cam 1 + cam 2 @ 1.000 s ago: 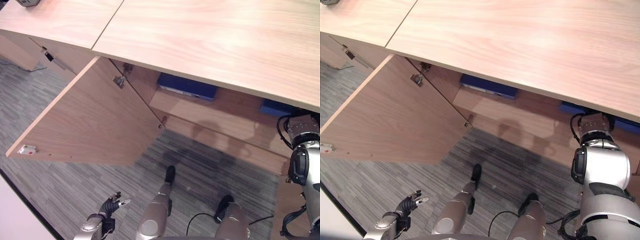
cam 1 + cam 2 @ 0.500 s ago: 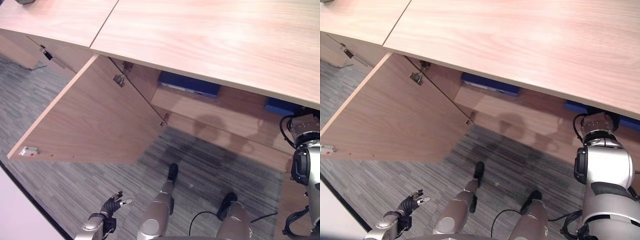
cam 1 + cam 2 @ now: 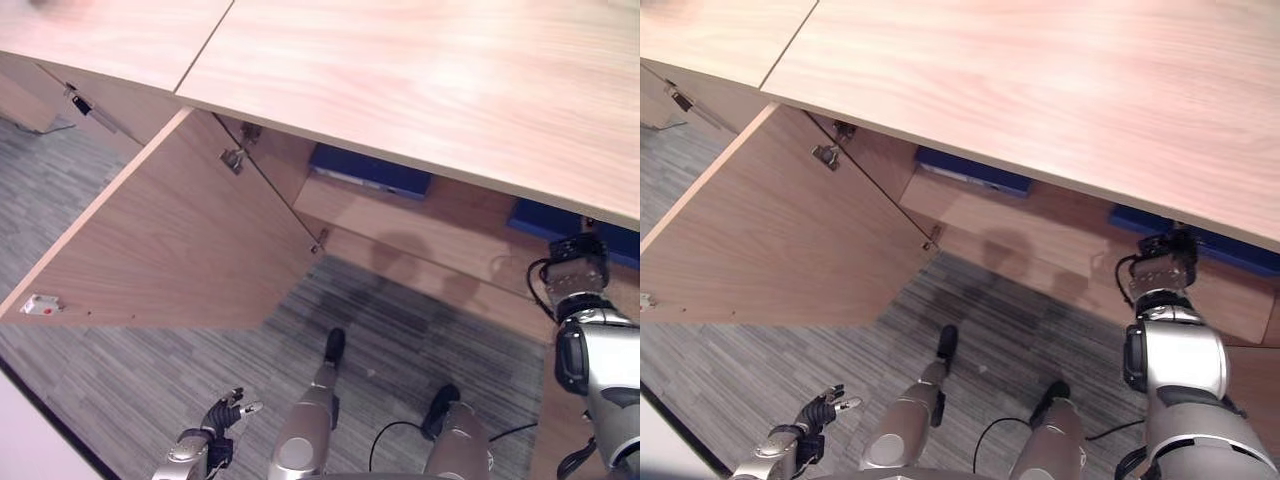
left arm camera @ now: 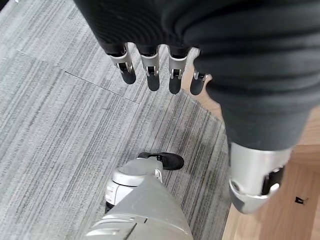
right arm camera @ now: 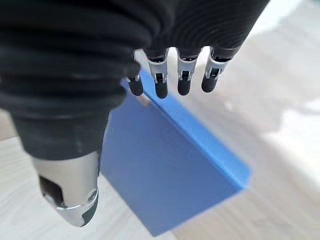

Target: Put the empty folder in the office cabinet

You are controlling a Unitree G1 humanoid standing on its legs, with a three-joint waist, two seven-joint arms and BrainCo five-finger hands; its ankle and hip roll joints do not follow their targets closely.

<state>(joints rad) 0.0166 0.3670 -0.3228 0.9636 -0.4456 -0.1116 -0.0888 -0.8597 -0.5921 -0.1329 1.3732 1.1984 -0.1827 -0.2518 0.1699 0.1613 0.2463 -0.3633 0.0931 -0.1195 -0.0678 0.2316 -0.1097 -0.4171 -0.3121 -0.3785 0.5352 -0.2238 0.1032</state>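
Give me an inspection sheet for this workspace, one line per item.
Surface: wooden cabinet top, bare where seen.
Job's things: blue folder lies flat on the shelf, apart from the right hand; a second blue folder lies further left; cabinet door open.
Clutter: nothing seen.
Hands: right hand open above the folder; left hand open, low over the carpet.
Cables: black cable on the carpet by the robot's feet.
Surroundings: grey striped carpet.

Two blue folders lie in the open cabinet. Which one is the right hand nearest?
The blue folder on the robot's right, lying on the shelf just past the right hand. The other blue folder sits farther left, near the open cabinet door.
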